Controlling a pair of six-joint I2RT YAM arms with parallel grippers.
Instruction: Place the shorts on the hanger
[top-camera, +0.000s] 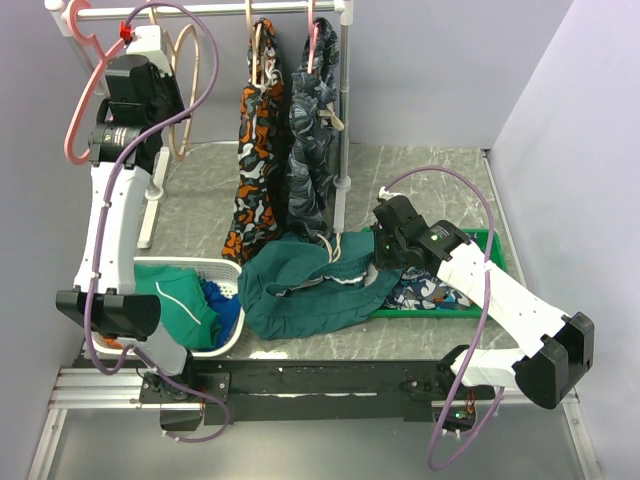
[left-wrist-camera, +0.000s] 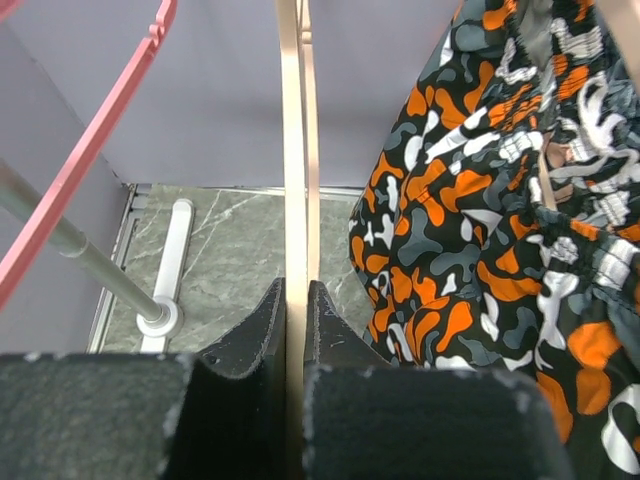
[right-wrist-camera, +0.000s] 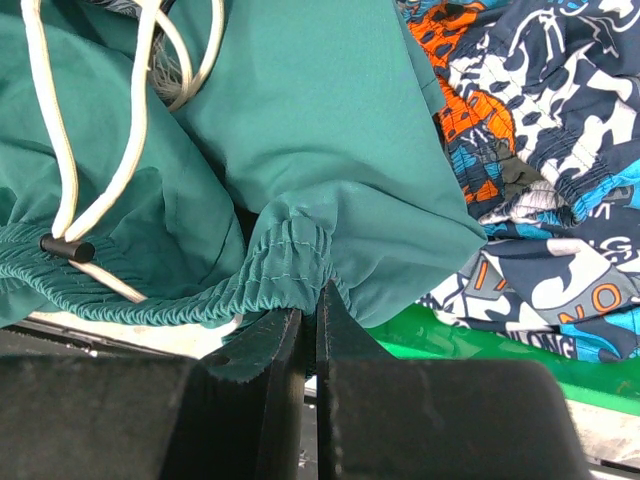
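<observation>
The dark teal-green shorts (top-camera: 300, 292) lie bunched on the table between the white basket and the green tray. In the right wrist view the shorts (right-wrist-camera: 330, 130) show their gathered waistband and white drawstring. My right gripper (top-camera: 374, 250) (right-wrist-camera: 311, 300) is shut on the waistband's edge. The tan hanger (top-camera: 186, 95) hangs from the rail at the back left. My left gripper (top-camera: 160, 45) (left-wrist-camera: 295, 292) is raised there and shut on the hanger's thin tan bar (left-wrist-camera: 292, 150), which runs straight up between the jaws.
A pink hanger (top-camera: 84, 105) (left-wrist-camera: 95, 140) hangs left of my left gripper. Orange camouflage shorts (top-camera: 258, 150) (left-wrist-camera: 480, 230) and grey camouflage shorts (top-camera: 310, 140) hang on the rail beside the rack pole (top-camera: 343, 120). The basket (top-camera: 228, 268) holds a green garment (top-camera: 185, 305). The tray (top-camera: 492, 240) holds patterned clothes (right-wrist-camera: 540, 150).
</observation>
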